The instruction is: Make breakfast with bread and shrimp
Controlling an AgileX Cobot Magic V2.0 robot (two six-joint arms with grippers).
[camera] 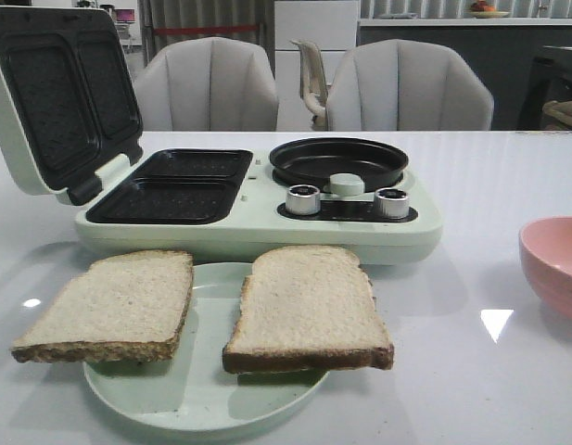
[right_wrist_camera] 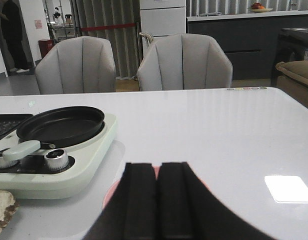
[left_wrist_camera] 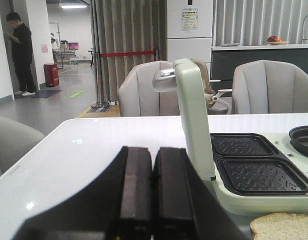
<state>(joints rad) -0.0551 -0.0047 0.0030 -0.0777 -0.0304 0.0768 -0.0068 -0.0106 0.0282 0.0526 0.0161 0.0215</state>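
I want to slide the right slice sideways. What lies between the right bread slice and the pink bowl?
Only bare white table shows in the front view between the right beige bread slice and the pink bowl.

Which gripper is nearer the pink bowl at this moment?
Right. The right gripper, shut, is held level on the near side of the pink bowl, whose rim shows beyond its fingers. The left gripper, also shut, sits at the sandwich maker's open-lid end, far across the table.
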